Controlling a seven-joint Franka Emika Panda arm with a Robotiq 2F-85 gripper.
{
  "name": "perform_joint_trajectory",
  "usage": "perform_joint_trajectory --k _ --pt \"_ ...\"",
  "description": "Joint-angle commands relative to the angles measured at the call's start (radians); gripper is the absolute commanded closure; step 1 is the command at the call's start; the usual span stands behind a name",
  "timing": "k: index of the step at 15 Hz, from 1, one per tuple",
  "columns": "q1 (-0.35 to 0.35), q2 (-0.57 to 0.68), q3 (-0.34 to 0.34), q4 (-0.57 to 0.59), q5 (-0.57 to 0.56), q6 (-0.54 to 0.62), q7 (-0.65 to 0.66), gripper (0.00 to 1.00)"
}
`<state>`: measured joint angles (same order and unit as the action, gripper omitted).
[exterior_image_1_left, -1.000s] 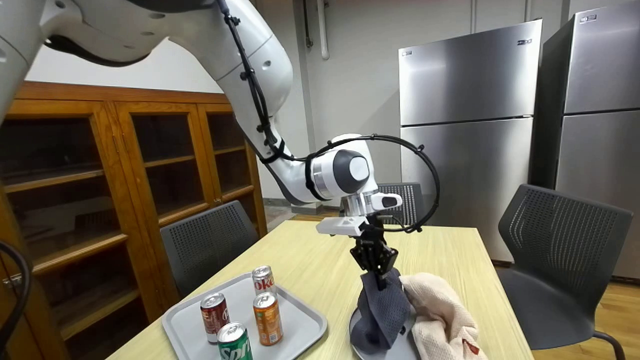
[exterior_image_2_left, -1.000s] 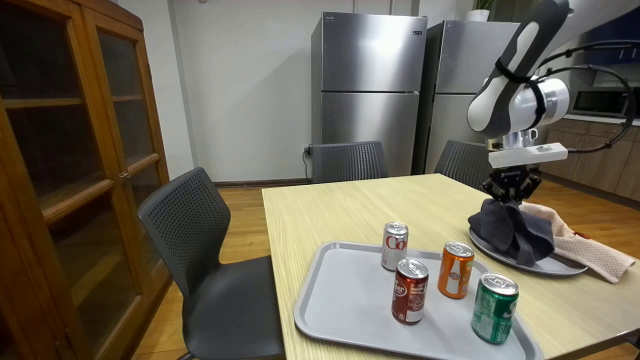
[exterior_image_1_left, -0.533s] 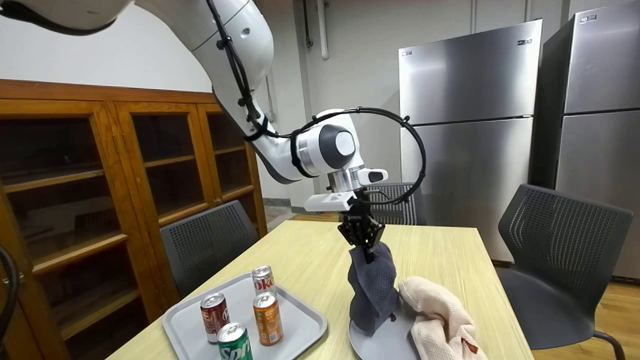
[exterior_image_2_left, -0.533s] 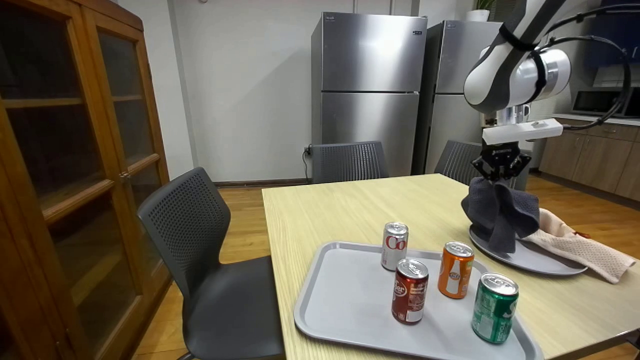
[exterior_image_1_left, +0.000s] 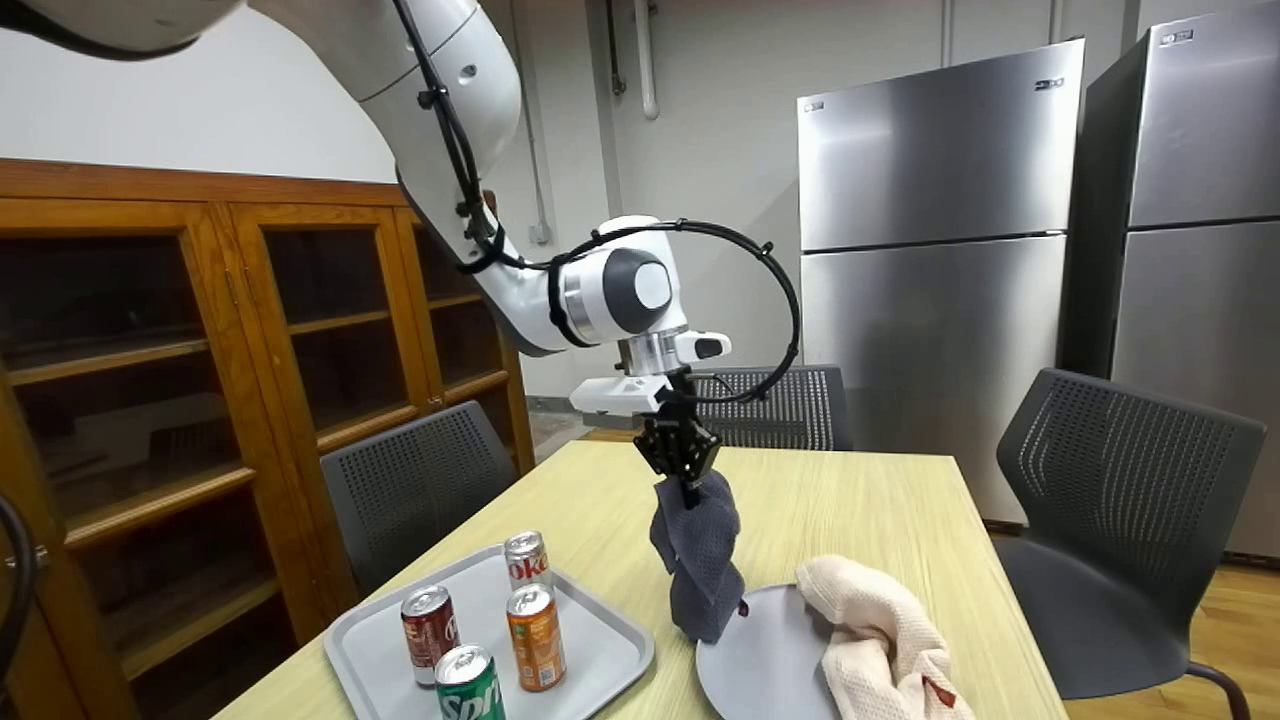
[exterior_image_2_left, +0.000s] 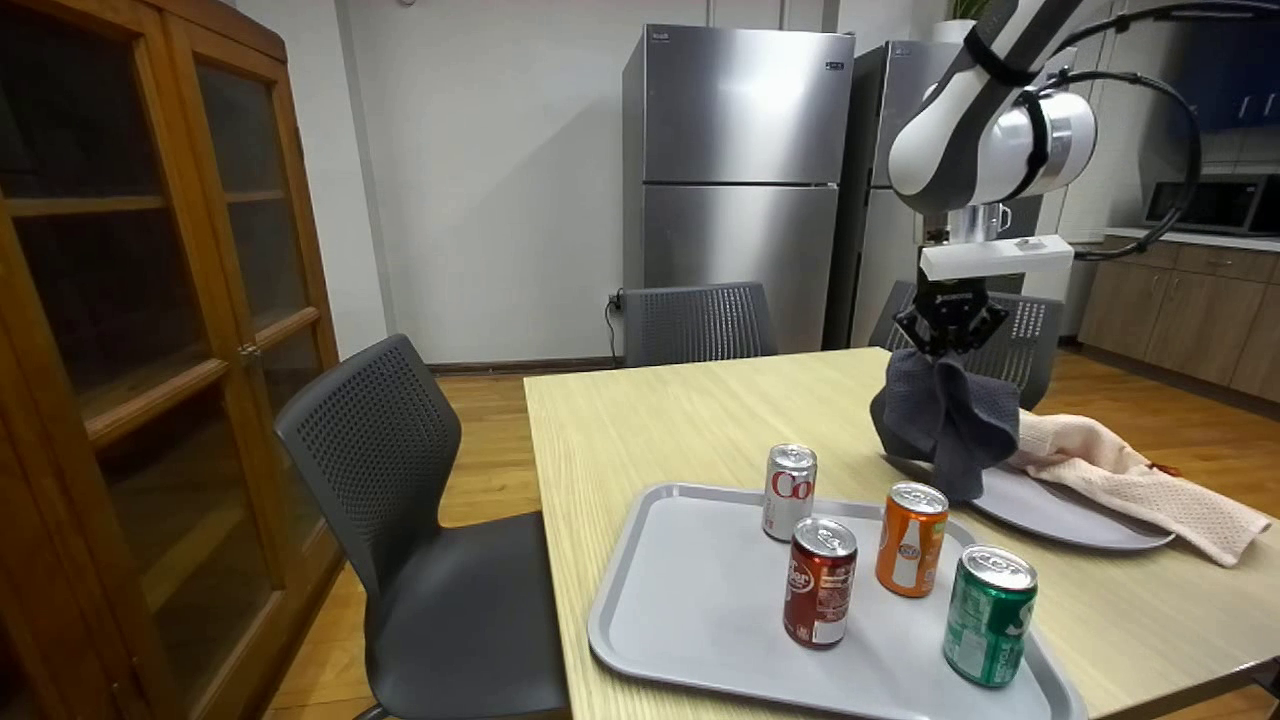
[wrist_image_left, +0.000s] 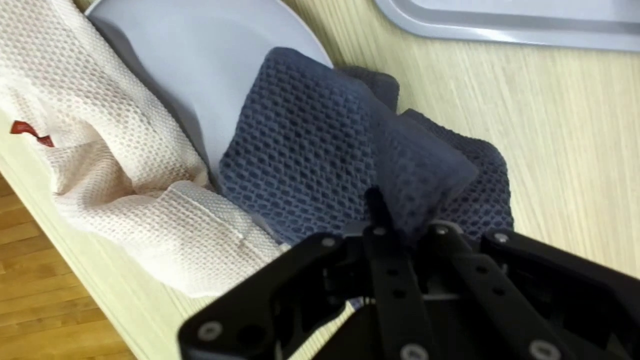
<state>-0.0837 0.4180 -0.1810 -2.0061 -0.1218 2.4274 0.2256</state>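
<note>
My gripper is shut on a dark blue-grey waffle towel, which hangs from the fingertips in folds. In an exterior view the towel dangles over the near-left rim of a round grey plate; whether its lowest corner touches the plate I cannot tell. Seen from the wrist, one black finger presses on the bunched towel, and cloth covers the other fingertip. A cream towel with a red tag lies partly on the plate, its rest on the table.
Beside the plate a grey tray carries several upright cans: a silver can, a dark red can, an orange can and a green can. Chairs stand round the wooden table. A glass-door cabinet and fridges stand behind.
My gripper has risen and moved left in both exterior views, carrying the dark towel up off the plate's middle toward the tray side. Plate, cream towel and cans have stayed put.
</note>
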Motion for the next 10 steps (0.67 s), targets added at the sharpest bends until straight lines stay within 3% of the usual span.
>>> perform_joint_trajectory --k 1,10 --pt "0.001 -0.011 0.041 0.023 0.043 -0.019 -0.044 0.98" --pt "0.016 0.037 0.079 0.064 0.056 -0.008 -0.058 0.98"
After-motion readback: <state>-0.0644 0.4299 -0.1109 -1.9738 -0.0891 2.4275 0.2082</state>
